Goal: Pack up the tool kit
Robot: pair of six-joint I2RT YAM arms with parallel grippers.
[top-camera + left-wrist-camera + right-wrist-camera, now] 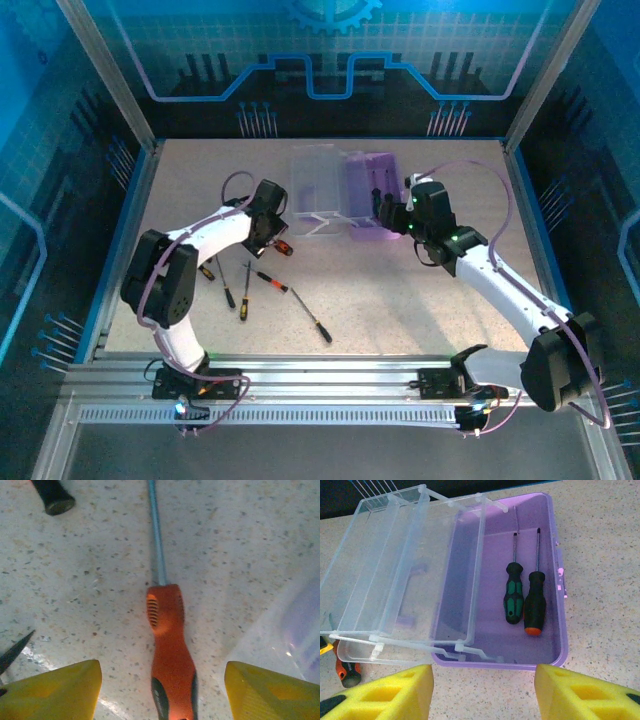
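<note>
Orange-handled screwdriver flat on the speckled table, shaft pointing straight away from the left gripper, whose fingers are spread astride the handle, no contact! Right arm reaches in, right gripper agape before the purple tool kit, clear lid open. Green-handled screwdriver and black-handled screwdriver lie lengthwise inside, tips toward its far wall.

Purple base open from above; clear lid overhangs its left, seemingly. Table near edge mid-span taken by a screwdriver handle; loose screwdrivers toward left.
</note>
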